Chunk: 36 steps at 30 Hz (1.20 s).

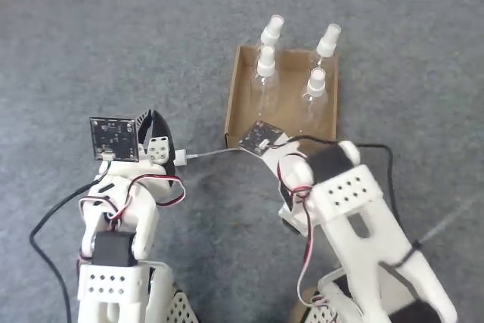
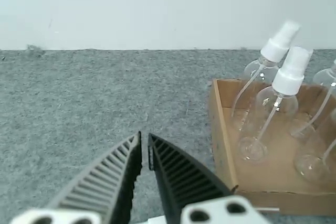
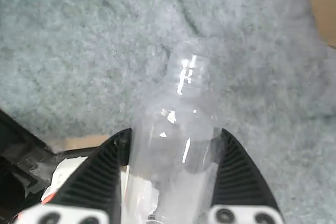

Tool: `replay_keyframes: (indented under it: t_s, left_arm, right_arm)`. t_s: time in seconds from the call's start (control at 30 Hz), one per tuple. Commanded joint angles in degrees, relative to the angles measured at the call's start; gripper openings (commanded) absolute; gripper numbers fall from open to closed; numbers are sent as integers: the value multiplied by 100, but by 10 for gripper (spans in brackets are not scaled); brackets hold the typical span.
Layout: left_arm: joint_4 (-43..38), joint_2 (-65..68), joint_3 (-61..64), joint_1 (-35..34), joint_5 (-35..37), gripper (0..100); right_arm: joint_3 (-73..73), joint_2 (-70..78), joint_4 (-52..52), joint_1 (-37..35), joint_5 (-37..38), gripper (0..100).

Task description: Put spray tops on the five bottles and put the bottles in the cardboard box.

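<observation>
My right jaws grip the body of a clear bottle (image 3: 184, 129), its bare neck pointing away from them. The plastic looks smooth, thin and round, so it could twist against the ribbed faces or buckle under more squeeze. My left jaws sit all but closed on nothing; beyond them the cardboard box (image 2: 220, 129) holds four capped bottles (image 2: 274, 103), tall and easy to topple.

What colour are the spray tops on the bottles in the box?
White spray tops, clearest in the left wrist view.
</observation>
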Motion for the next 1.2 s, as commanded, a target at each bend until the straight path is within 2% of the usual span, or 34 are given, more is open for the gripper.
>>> replay_keyframes:
  t_s: [0.0,0.1,0.3,0.4,0.5,0.67,0.87,1.03,1.17]
  left_arm:
    - [-141,44,-119,0,53,13]
    - [-141,44,-119,-9,53,13]
    - [-26,70,-286,0,-202,13]
    - [545,70,-813,0,-387,13]
    - [1204,185,-1420,0,-571,13]
    - [2119,1486,-2413,-44,-1327,13]
    - [3297,3481,-3741,-44,-1433,41]
    - [3385,4440,-4136,-44,-1275,130]
    - [3130,4897,-4110,-44,-1108,145]
  right_arm:
    - [-580,-875,637,189,88,83]
    - [-668,-1200,743,831,211,83]
    - [-633,-1270,338,3327,1222,84]
    - [-598,-1182,-418,4576,1503,85]
    - [-369,-743,-1218,5297,1688,87]
    - [26,549,-2703,5657,1714,87]
    - [-193,2070,-3653,5675,1679,88]
    - [-563,2941,-3749,5675,1662,99]
    - [-774,3196,-3732,5675,1345,194]
